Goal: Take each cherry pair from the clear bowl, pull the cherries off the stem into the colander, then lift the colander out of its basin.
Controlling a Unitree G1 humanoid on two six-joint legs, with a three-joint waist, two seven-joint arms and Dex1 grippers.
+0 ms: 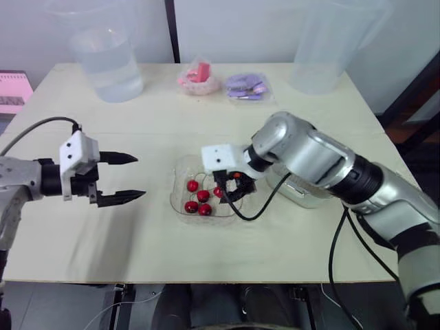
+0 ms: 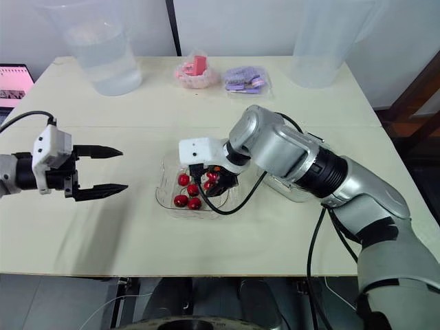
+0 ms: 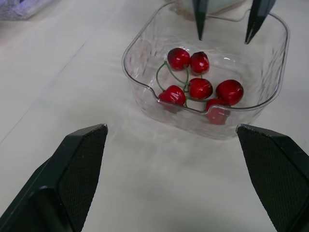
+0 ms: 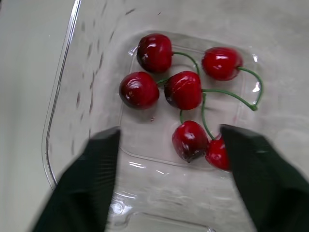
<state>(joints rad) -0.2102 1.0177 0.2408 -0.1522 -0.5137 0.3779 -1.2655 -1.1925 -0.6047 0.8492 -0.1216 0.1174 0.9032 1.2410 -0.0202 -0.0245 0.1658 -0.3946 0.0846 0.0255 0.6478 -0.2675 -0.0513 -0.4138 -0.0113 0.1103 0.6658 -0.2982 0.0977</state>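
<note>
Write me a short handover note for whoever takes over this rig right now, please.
Left gripper: open, empty, hovering over the table left of the clear bowl.
Right gripper: open, poised over the bowl, tips above the cherries, gripping nothing.
Six cherries, stems on, lie in the bowl. The colander stands right of the bowl, mostly hidden by the right arm; contents unseen.
Done: nothing that shows. Left: pick pairs, pull cherries into the colander, lift it out.
</note>
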